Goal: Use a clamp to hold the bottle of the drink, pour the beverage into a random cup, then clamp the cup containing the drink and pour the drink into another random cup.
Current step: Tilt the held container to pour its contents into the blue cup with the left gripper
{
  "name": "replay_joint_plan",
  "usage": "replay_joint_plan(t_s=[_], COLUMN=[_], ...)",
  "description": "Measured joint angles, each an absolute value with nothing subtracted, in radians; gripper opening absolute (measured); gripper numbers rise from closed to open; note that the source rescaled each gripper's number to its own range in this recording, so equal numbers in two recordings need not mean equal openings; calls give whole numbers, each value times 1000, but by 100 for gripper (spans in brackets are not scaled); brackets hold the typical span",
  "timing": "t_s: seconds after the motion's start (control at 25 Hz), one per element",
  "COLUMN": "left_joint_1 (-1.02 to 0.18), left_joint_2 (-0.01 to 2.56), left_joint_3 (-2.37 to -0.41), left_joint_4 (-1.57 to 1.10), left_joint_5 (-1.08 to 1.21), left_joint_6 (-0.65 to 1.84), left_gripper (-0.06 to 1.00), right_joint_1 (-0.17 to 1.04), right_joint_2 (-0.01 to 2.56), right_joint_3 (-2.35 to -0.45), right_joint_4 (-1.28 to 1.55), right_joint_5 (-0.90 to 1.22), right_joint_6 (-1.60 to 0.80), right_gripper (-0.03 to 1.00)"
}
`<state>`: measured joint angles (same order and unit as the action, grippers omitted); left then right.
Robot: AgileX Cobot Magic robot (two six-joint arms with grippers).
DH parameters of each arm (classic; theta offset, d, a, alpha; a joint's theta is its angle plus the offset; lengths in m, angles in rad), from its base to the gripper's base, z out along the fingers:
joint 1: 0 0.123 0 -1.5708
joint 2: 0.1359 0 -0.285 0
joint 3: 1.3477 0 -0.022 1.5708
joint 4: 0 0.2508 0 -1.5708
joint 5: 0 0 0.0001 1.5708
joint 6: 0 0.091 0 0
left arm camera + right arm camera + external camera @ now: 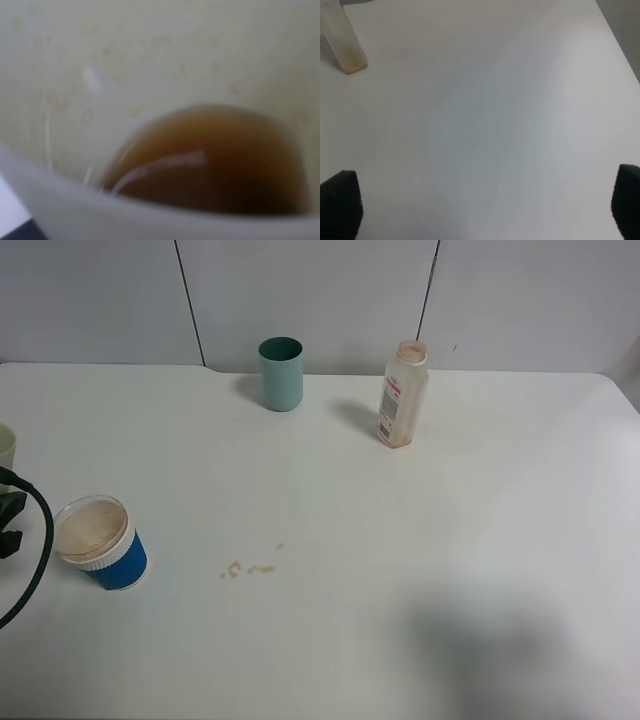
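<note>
From the high camera, the table (480, 500) shows the teal cup (281, 373) and the nearly empty bottle (403, 394) upright at the far side. The blue cup (100, 540), with frothy drink, stands near the left edge, where a pale cup (5, 448) shows only partly.

The left wrist camera looks into the pale cup. The brown drink (215, 155) pools to 1 side (so I judge the cup is tilted for pouring). The left gripper's fingers are hidden, so I cannot tell if they clamp it.

The right wrist camera shows the right gripper (484, 205) with fingertips wide apart, holding nothing, well apart from the bottle; probably it waits aside.
</note>
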<state>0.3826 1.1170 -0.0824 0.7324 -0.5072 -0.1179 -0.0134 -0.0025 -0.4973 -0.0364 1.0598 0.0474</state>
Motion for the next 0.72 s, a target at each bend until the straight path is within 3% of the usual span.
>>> replay_joint_plan(t_s=[0.72], left_joint_1=[383], left_joint_2=[1117], left_joint_3=[6], left_joint_4=[568], left_joint_5=[-585], left_joint_6=[191], left_gripper=[1], right_joint_1=[-13], right_joint_2=[-2], right_joint_3=[-497], right_joint_4=[-36], right_joint_5=[1060], right_joint_6=[47], right_gripper=[100])
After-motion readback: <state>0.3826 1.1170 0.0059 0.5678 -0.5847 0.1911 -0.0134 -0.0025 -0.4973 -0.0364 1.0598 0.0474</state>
